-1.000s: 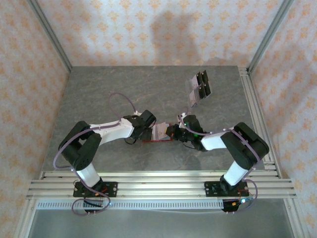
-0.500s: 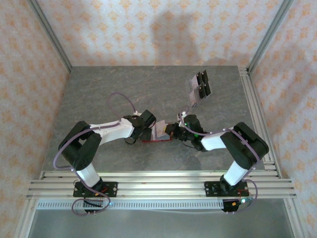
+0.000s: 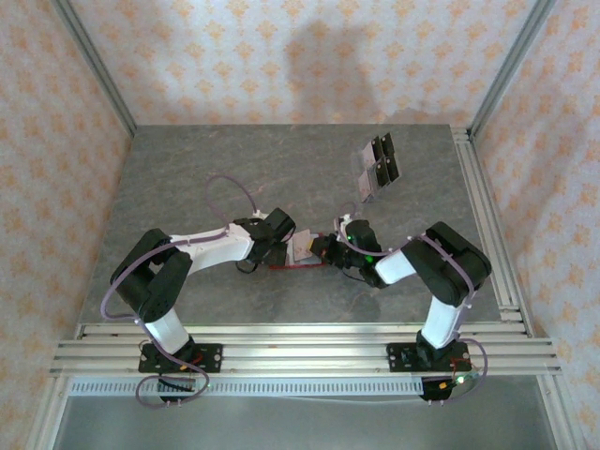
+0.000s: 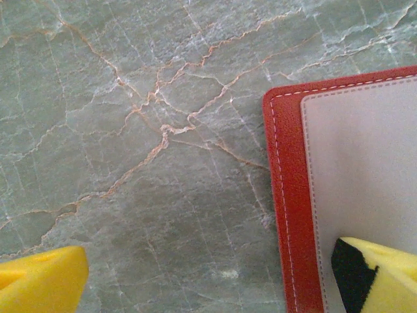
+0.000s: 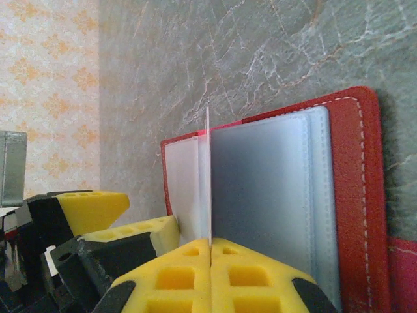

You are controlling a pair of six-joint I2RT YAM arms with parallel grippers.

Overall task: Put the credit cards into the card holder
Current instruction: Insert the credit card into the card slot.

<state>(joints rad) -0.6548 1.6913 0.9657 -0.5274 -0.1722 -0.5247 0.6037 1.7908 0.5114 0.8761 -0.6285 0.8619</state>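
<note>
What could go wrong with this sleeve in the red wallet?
The right gripper pinches the card edge-on over the open card holder; it may miss the sleeve and skid off. The left gripper is open, with just one finger over the lining, so the holder might shift.

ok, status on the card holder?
Left fingers open, one on card holder lining. Right fingers shut on thin sheet standing edge-on in holder, a clear sleeve. Credit cards lie far right, apart.
</note>
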